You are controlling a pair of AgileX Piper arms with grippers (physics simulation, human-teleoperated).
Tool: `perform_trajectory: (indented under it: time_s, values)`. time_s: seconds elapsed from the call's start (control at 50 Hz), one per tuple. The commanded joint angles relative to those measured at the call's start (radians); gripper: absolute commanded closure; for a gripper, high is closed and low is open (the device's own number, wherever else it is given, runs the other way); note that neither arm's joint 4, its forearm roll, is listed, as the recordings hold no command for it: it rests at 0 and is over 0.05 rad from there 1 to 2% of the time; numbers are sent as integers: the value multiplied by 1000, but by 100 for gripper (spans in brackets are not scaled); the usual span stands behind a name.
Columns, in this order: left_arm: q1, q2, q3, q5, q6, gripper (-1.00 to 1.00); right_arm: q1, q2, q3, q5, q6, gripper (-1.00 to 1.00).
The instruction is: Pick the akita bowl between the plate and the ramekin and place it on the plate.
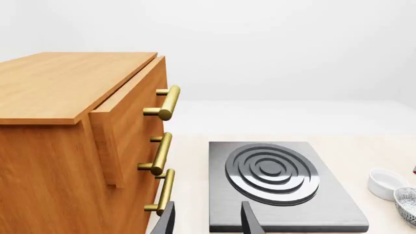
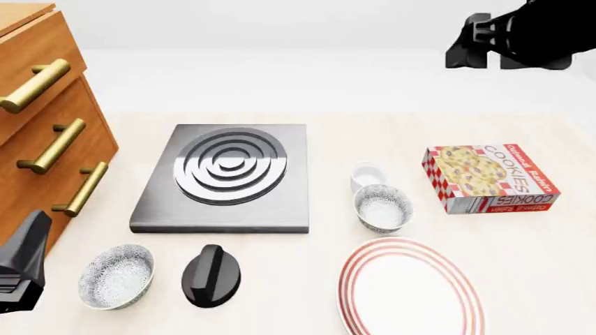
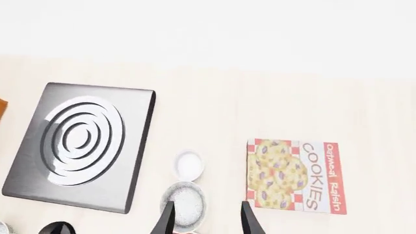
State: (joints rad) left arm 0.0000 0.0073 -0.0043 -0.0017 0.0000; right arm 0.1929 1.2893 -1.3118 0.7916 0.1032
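The akita bowl, speckled grey-white, sits on the table between the small white ramekin behind it and the red-ringed plate in front of it. My right gripper is open and empty, high above the table. In its wrist view the bowl lies below one finger, with the ramekin beside it. My left gripper is open and empty, near the wooden cabinet at the front left. Its view catches the ramekin and the bowl's edge far off.
A wooden drawer cabinet with brass handles stands at the left. A grey burner plate lies mid-table. A second patterned bowl and a black knob sit at the front left. A cookies box lies right of the ramekin.
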Motion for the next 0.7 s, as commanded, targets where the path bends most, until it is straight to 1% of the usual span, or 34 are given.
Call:
perform_trajectory:
  time_s: [0.02, 0.16, 0.36, 0.42, 0.56, 0.62, 0.7]
  values:
    - [0, 0, 0, 0, 0, -100, 5, 32, 104, -89, 13, -100]
    - [0, 0, 0, 0, 0, -100, 12, 36, 174, -139, 7, -100]
    - [0, 0, 0, 0, 0, -100, 29, 50, 276, -214, 40, -100]
    - [0, 0, 0, 0, 0, -100, 37, 49, 299, -232, 53, -100]
    - [0, 0, 0, 0, 0, -100, 40, 55, 338, -266, 55, -100]
    - [0, 0, 0, 0, 0, -100, 48, 62, 351, -277, 75, -100]
    - [0, 0, 0, 0, 0, -100, 46, 69, 373, -299, 70, -100]
